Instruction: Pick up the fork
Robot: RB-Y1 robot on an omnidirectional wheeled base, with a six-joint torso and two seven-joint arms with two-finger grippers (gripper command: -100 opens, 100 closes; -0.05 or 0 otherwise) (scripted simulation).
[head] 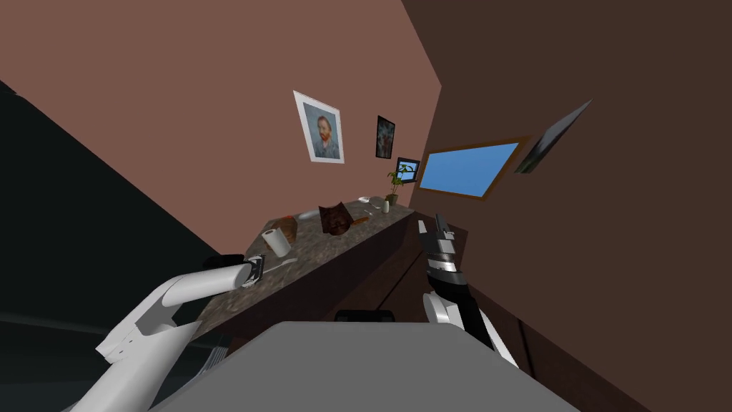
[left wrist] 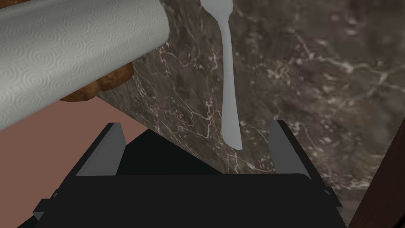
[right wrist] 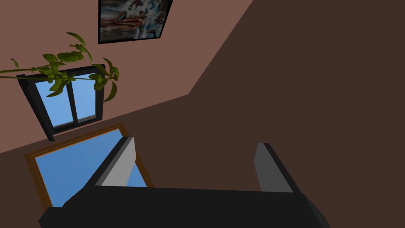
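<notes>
- Lying on the marbled countertop point(left wrist: 316, 79), the grey fork point(left wrist: 228, 79) is found with its handle end between the spread fingers of the left gripper point(left wrist: 195, 124).
- The right gripper point(right wrist: 195, 142) is held spread.

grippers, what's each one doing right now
Left gripper: open, the handle end of the fork between its blades, not gripped.
Right gripper: open, holding nothing.

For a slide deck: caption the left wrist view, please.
Open left gripper facing the fork, handle nearest, on a dark marbled counter beside a paper roll.
</notes>
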